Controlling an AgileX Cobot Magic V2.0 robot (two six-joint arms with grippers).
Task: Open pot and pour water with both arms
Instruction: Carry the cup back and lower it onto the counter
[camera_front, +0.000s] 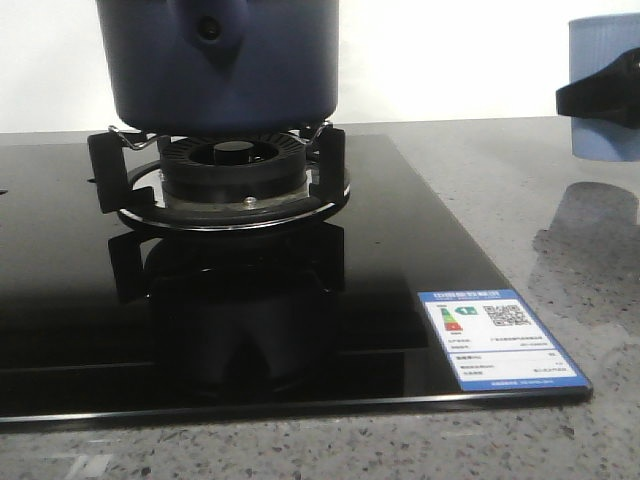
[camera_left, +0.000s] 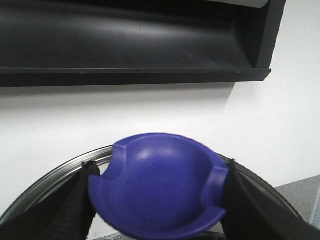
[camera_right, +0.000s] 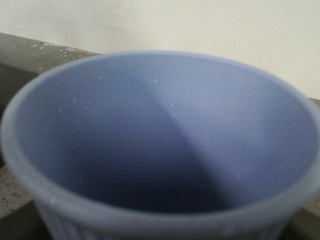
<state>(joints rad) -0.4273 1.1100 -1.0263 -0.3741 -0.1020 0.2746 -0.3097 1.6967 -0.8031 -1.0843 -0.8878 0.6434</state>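
Observation:
The dark navy pot (camera_front: 225, 60) stands on the burner's pan supports, with its shield-shaped mount and rivet facing me; its top is cut off in the front view. In the left wrist view my left gripper (camera_left: 160, 200) is shut on the lid's blue knob (camera_left: 160, 185), one black finger on each side, and the lid's metal rim (camera_left: 50, 175) shows behind. My right gripper (camera_front: 600, 95) is shut on the pale blue ribbed cup (camera_front: 605, 60) and holds it above the counter at the far right. The cup (camera_right: 160, 150) fills the right wrist view and hides the fingers.
The burner (camera_front: 232, 165) sits on a black glass hob (camera_front: 300, 300) with a blue and white label (camera_front: 500, 340) at its front right corner. Grey speckled counter (camera_front: 560, 220) surrounds it. A black range hood (camera_left: 130, 40) hangs on the white wall.

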